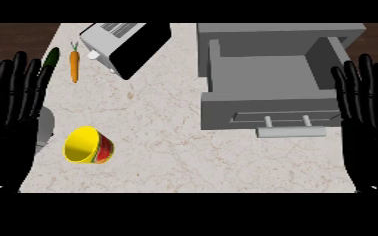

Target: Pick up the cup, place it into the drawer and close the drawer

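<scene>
A yellow cup [87, 145] with a red band stands upright on the pale marble counter [162, 130], lower left, its mouth facing up. A grey drawer [266, 75] stands pulled open at the upper right, its inside bare, with a bar handle [290, 132] on its front. My left hand [21, 100] rests open at the left edge, fingers up, just left of the cup and apart from it. At the right edge my right hand [360, 110] rests open, fingers up, beside the drawer's right side.
A silver toaster [125, 42] with a black side stands at the back, left of the drawer. An orange carrot [74, 66] lies left of it, and a dark green vegetable [51, 58] lies by my left fingertips. The counter's front edge runs along the bottom.
</scene>
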Motion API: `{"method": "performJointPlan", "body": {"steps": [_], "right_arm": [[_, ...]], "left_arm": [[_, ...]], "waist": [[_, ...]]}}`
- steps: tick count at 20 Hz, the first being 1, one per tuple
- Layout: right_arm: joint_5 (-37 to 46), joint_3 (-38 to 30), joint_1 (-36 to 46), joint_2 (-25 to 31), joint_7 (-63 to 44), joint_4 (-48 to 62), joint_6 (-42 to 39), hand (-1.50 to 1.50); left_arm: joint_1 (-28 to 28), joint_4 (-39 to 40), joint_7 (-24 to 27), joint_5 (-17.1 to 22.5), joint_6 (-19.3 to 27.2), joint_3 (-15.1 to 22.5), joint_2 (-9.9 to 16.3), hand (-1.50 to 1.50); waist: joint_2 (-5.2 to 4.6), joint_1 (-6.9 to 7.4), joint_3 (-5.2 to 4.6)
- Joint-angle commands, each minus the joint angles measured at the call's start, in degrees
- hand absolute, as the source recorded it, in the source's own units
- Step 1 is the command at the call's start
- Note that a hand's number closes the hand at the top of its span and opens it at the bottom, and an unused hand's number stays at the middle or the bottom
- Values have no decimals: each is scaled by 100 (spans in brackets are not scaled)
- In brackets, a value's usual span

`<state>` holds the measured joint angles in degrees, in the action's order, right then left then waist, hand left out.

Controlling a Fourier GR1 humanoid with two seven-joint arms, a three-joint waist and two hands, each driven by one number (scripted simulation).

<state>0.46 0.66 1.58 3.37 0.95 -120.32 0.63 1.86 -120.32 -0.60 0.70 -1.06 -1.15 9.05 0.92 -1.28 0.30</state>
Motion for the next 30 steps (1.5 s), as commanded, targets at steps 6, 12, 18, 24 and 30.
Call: {"method": "performJointPlan", "body": {"steps": [6, 12, 18, 24, 30], "right_arm": [[-77, 165, -227, 73, -419, -331, -144, -150], [-742, -101, 139, 182, -382, 549, -542, -150], [-682, -8, 426, 165, -1166, 28, -393, -150], [-718, -241, 606, 147, -461, 826, -568, -150], [-503, -48, 503, -38, -685, 420, -309, -150]], "left_arm": [[-319, 121, 546, 2600, -2609, -3, 902, -150], [-799, 956, 176, 4453, -3656, -507, 1427, -150], [-452, 1076, -363, 4703, -3588, -622, 1376, -150], [40, 1637, -589, 4909, -3805, -919, 1406, -150], [-607, 1135, -618, 4392, -3890, -883, 981, -150]], "waist": [[-63, 126, -63], [-110, 195, -34], [-89, 138, -31], [-94, 136, -30], [-88, 146, -30]]}}
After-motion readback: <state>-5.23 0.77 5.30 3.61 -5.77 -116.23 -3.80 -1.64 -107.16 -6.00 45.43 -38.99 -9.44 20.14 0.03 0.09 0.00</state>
